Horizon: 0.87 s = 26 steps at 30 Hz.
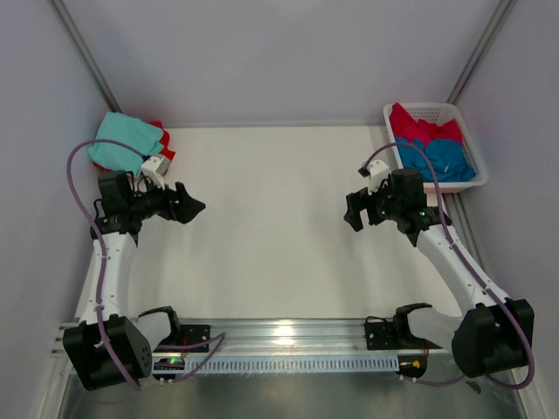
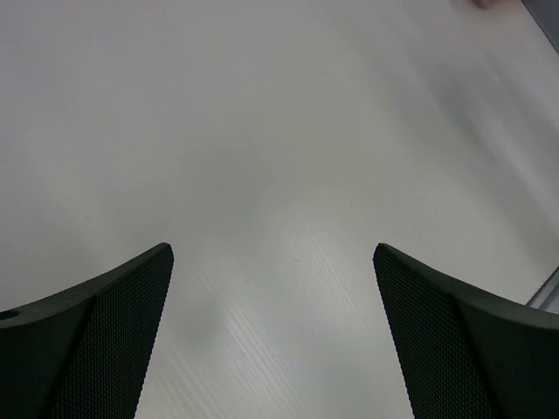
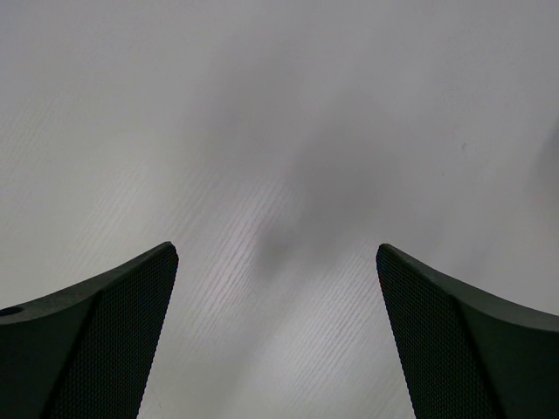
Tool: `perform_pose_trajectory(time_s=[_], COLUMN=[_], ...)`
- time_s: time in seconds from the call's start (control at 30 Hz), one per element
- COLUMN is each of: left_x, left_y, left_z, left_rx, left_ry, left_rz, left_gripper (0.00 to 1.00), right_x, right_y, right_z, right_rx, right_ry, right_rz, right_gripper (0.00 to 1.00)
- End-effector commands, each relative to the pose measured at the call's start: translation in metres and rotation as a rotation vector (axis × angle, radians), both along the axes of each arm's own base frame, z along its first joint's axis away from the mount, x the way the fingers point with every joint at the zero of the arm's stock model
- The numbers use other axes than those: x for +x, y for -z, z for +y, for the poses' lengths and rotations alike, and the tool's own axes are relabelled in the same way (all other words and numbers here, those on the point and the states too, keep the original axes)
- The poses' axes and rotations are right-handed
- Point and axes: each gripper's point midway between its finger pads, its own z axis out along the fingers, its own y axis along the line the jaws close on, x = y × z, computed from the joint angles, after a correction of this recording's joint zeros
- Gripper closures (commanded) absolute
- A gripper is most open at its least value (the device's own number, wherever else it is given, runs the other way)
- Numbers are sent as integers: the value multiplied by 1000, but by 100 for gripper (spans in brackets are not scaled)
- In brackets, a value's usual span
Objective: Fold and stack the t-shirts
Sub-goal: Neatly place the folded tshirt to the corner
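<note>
Both arms are reaching up from their bases at the near edge and bending inward, wrists levelled over the white table. The left gripper is pointing right toward the middle, and the right gripper is facing it from the other side, the two well apart. Each is hovering with its jaws spread wide and nothing between them; the left wrist view is showing dark textured fingers framing bare tabletop, and the right wrist view the same.

A purple cable is looping off each forearm. A white slatted basket is sitting at the far right corner, just behind the right wrist.

The mint-teal t-shirt is lying bunched at the far left corner, covering most of a bright red t-shirt that is peeking out on its right. In the basket, the crimson-pink t-shirt is crumpled at the far end, touching the blue t-shirt heaped nearer.
</note>
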Motion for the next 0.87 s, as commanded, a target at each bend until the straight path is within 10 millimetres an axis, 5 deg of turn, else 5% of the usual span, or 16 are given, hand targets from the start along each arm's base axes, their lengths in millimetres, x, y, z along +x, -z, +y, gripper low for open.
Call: perform_pose_trajectory(time_s=[0.0, 0.83], left_x=[14, 8], left_y=[-11, -21], left_z=[13, 5], left_rx=[21, -22], left_ry=[-88, -72], left_rz=[-55, -93], left_gripper=[1, 1], right_x=[6, -4], right_y=[-22, -30], right_z=[4, 12], right_rx=[32, 62], right_ry=[-12, -62], right_rz=[-66, -86], right_gripper=[1, 1])
